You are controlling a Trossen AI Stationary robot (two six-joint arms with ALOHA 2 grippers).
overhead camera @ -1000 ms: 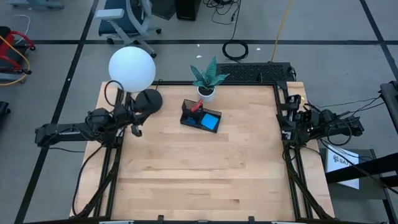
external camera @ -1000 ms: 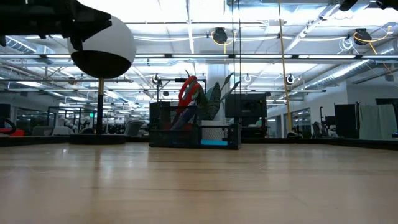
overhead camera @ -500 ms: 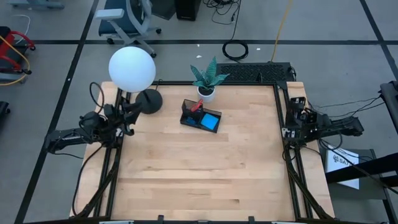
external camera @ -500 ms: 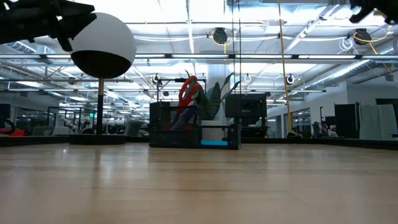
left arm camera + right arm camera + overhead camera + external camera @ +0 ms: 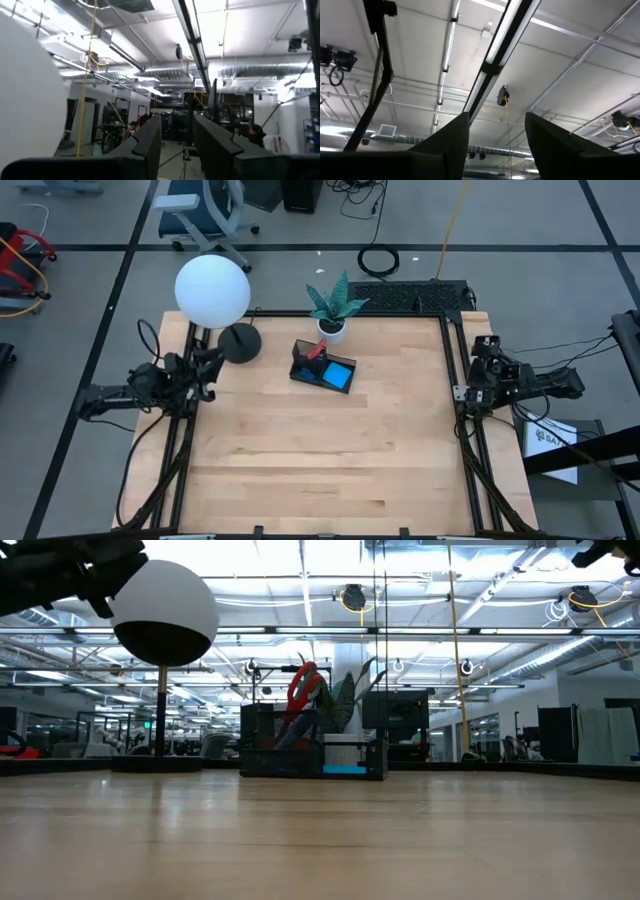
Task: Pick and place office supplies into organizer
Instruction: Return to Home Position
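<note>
Your table [image 5: 320, 465] is bare wood apart from a cluster at its far edge; the white lamp globe [image 5: 212, 290] overhangs the left corner there, with its round black base [image 5: 240, 340] below it; the left gripper [image 5: 207, 366] is drawn in at the table's left rim, just beside that base; its fingers [image 5: 150, 137] are a narrow gap apart and hold nothing; the right gripper [image 5: 497, 120] is tucked at the right rim, tilted toward the ceiling, fingers wider apart and also empty; the organizer [image 5: 294, 372] stands mid-table near the far edge, just beside the plant pot [image 5: 331, 328]; the scissors [image 5: 316, 352] stick up from its tall end and the blue note pad [image 5: 340, 375] lies in its tray; you cannot make out any pens; I judge the lamp your main risk, since any left-arm swing this close could knock it
</note>
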